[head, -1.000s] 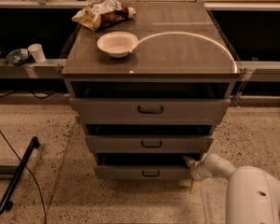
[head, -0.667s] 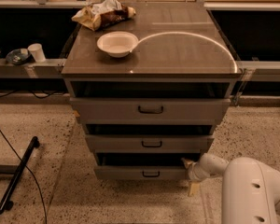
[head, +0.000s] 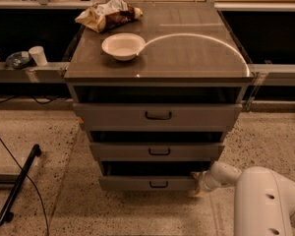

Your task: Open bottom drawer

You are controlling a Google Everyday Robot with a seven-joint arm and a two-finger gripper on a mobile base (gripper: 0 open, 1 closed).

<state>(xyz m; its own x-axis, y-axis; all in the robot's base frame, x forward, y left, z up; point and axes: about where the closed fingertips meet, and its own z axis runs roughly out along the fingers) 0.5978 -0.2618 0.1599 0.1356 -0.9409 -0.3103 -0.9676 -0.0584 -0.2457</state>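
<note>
The grey drawer cabinet (head: 157, 63) stands in the middle of the camera view with three drawers. The bottom drawer (head: 147, 183) is the narrowest front, grey, with a small dark loop handle (head: 158, 184) at its centre. It is pulled out a little, with a dark gap above it. My gripper (head: 198, 182) is at the drawer front's right end, low near the floor, at the tip of my white arm (head: 255, 191), which comes in from the lower right. The gripper touches or sits just beside the panel's right edge.
The middle drawer (head: 157, 151) and top drawer (head: 157, 116) are above. A white bowl (head: 123, 45) and a crumpled snack bag (head: 109, 14) lie on the cabinet top. A black bar and cable (head: 17, 186) lie on the speckled floor at left. A cup (head: 38, 55) stands on the left ledge.
My arm has shifted slightly left and closer along the right end of the bottom drawer. The bottom drawer is out slightly further than before.
</note>
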